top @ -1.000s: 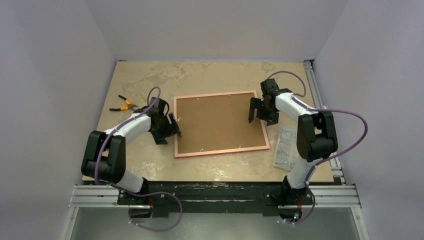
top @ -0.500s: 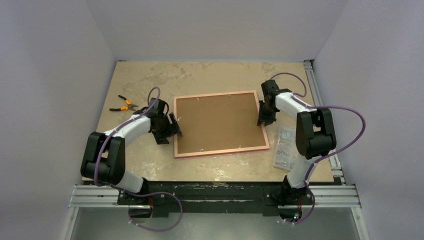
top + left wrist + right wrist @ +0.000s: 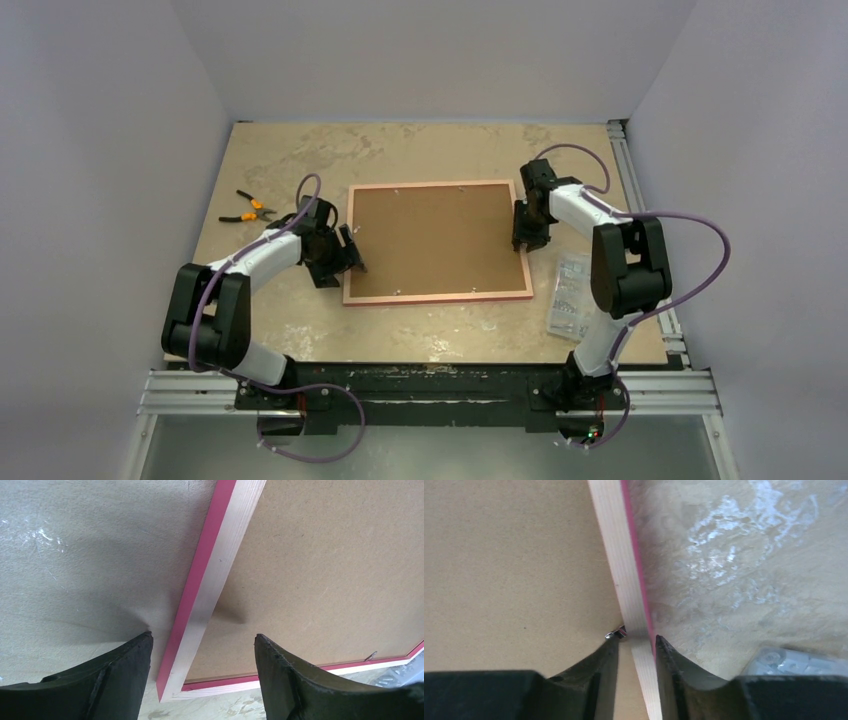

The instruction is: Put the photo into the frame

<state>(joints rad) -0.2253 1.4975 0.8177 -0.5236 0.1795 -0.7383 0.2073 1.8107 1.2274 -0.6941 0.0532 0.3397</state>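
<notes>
The frame [image 3: 440,297] lay flat and face down near the middle of the bench [image 3: 300,150], with its long sides running left to right. Its back was of pale, bare wood with a fine straight grain [image 3: 210,580], and its narrow outer edge was painted bright pink. A brown backing board [image 3: 435,240] filled the opening. The board looked like matte pressed fibre, smooth with tiny specks [image 3: 325,570]. Small metal clips [image 3: 615,635] sat at the inner edge of the wood.

The right hand [image 3: 522,232] was closed on the right rail of the frame. In its wrist view the two dark fingers pressed the pale strip from both sides [image 3: 636,640]. The left hand [image 3: 347,250] was open, its curved black fingers standing wide apart on either side of the left rail near the front corner [image 3: 202,637]; I could not tell if they touched it.

The bench had a beige, mottled surface like stone. Orange-handled pliers [image 3: 247,209] lay at the far left, and a clear plastic box [image 3: 570,295] lay right of the frame.
</notes>
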